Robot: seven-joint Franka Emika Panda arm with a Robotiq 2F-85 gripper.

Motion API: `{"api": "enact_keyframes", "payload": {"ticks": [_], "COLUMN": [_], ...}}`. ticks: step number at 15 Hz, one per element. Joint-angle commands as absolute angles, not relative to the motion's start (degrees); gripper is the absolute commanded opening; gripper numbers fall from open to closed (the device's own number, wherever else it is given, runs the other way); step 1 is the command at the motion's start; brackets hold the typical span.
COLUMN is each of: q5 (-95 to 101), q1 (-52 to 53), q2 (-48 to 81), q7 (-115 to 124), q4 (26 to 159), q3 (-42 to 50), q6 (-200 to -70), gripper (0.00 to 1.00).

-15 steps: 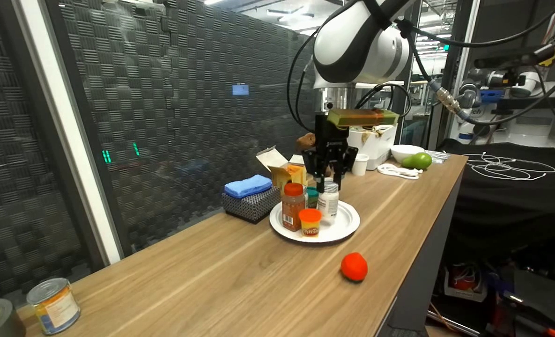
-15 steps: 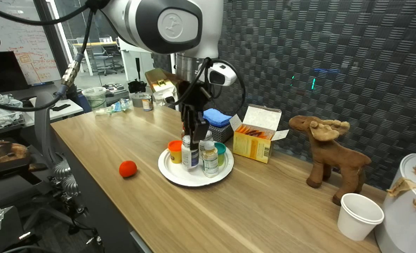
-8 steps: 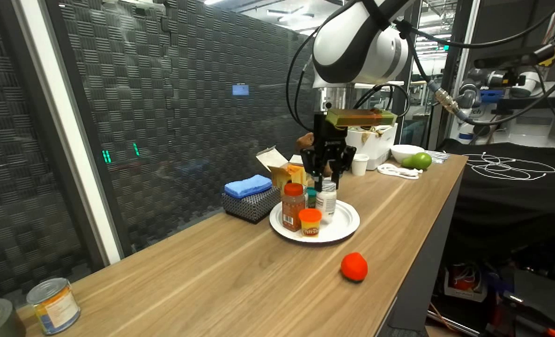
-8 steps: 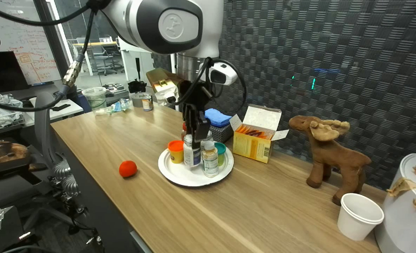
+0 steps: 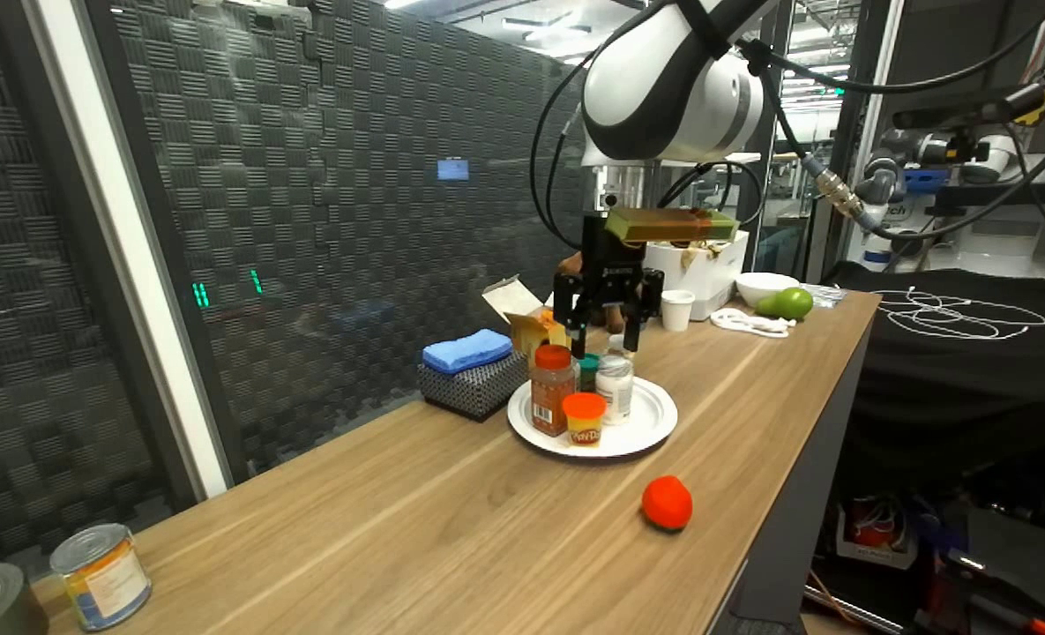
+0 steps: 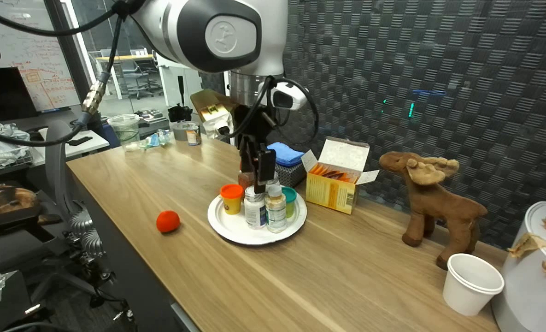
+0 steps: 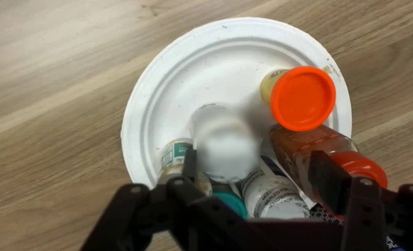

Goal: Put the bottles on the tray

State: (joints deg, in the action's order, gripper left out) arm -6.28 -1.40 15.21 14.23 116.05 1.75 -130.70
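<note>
The tray, a round white plate (image 5: pixel 654 428), carries several bottles and jars. A white bottle (image 5: pixel 615 401) stands upright among them; in the wrist view its cap (image 7: pixel 228 150) is blurred. Around it are the reddish-brown spice bottle (image 5: pixel 550 404) with a red cap, a short orange-lidded jar (image 7: pixel 303 99), a teal-lidded jar (image 6: pixel 290 203), a small pale-capped bottle (image 6: pixel 276 214) and another white bottle (image 7: pixel 276 198). My gripper (image 5: pixel 606 342) hangs over the plate with its jaws apart. In the wrist view the fingers (image 7: pixel 326 174) stand wide of the white cap, gripping nothing.
A red-orange ball (image 5: pixel 667 503) lies in front of the plate. Behind it, a blue cloth (image 5: pixel 466 350) rests on a patterned box (image 5: pixel 473 388), beside an open yellow box (image 6: pixel 330 191). A brown plush moose (image 6: pixel 431 198) and white cups (image 6: pixel 471 283) stand farther along.
The jaws have opened and let go of the white bottle, which has come down onto the plate beside the small pale-capped bottle. My gripper has shifted slightly.
</note>
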Motion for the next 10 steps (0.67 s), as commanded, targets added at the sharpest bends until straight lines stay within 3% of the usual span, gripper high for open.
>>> {"api": "enact_keyframes", "payload": {"ticks": [1,10], "q5": [-8.0,-6.6], "q1": [-0.8,1.4], "q2": [14.2,4.8], "q7": [14.1,17.9], "q4": [116.5,127.9], "q3": [1.2,0.9], "q6": [-132.4,-138.5], "gripper": [1.00,1.00]}}
